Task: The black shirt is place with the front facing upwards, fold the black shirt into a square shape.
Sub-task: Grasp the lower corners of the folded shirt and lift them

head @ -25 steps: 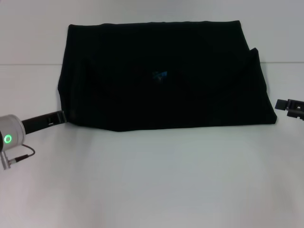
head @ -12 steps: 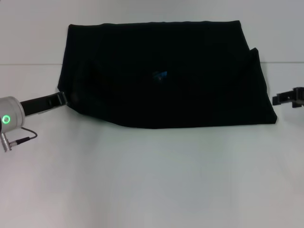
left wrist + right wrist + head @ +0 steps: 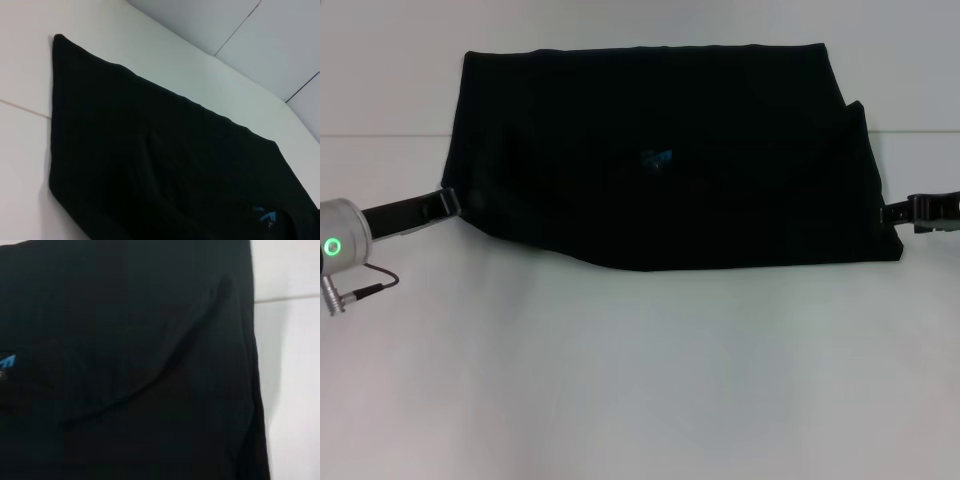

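Both grippers have moved since a second ago: the left one has lifted the near-left corner, the right one has slid inward to the right edge.

Head view: the large soft black cotton T-shirt (image 3: pixel 660 160), already folded to a wide band with a small blue neck label (image 3: pixel 657 158) showing, lies across the white table (image 3: pixel 640 380). The left gripper (image 3: pixel 448 203) touches its left edge; the right gripper (image 3: pixel 898 210) meets its right edge. The fingers of the left are together; whether those of the right are apart or together, I cannot tell.

Left wrist view: limp, layered cloth, light and floppy.

Right wrist view: soft creases; best pinched at the edge through all layers.
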`<action>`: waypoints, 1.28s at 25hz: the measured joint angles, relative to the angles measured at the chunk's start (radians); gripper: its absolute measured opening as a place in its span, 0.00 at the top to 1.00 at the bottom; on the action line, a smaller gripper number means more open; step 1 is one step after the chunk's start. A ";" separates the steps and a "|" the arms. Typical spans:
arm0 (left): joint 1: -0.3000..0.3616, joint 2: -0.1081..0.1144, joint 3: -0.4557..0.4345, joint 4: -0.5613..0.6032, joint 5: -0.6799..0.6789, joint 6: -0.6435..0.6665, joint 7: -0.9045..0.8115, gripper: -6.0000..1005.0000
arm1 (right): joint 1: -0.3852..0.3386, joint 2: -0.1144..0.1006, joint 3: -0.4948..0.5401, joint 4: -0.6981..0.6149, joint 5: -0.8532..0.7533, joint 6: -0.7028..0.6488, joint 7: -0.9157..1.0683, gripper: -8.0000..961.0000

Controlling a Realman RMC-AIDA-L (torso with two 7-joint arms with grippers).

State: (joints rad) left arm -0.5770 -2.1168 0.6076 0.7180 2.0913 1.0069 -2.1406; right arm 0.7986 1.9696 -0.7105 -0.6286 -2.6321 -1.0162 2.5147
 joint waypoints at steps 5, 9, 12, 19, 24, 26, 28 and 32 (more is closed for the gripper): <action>-0.007 0.000 0.001 -0.001 -0.001 -0.005 0.000 0.99 | 0.005 0.016 -0.018 0.044 -0.001 0.078 -0.006 0.25; -0.007 0.000 0.003 -0.003 -0.001 -0.008 -0.001 0.99 | 0.012 0.023 -0.039 0.066 0.002 0.118 -0.006 0.25; -0.007 0.000 0.001 -0.005 -0.001 -0.010 -0.001 0.99 | 0.020 0.031 -0.040 0.079 0.001 0.128 -0.006 0.25; -0.006 0.000 0.000 -0.006 -0.001 -0.012 -0.001 0.99 | 0.033 0.033 -0.050 0.094 -0.004 0.106 0.002 0.25; -0.006 0.000 0.000 -0.003 -0.001 -0.013 -0.001 0.99 | 0.029 0.029 -0.046 0.088 -0.002 0.087 0.004 0.33; -0.006 -0.001 0.000 -0.003 -0.001 -0.013 -0.001 0.99 | 0.028 0.029 -0.045 0.087 -0.001 0.086 0.005 0.38; -0.007 -0.001 0.000 -0.003 -0.002 -0.013 -0.001 0.99 | 0.028 0.029 -0.046 0.087 -0.001 0.088 0.005 0.54; -0.007 0.000 0.000 -0.005 -0.002 -0.013 -0.001 0.99 | 0.027 0.029 -0.041 0.087 -0.001 0.090 0.006 0.75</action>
State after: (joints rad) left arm -0.5845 -2.1166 0.6074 0.7125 2.0892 0.9940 -2.1415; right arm 0.8256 1.9986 -0.7519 -0.5416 -2.6330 -0.9260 2.5205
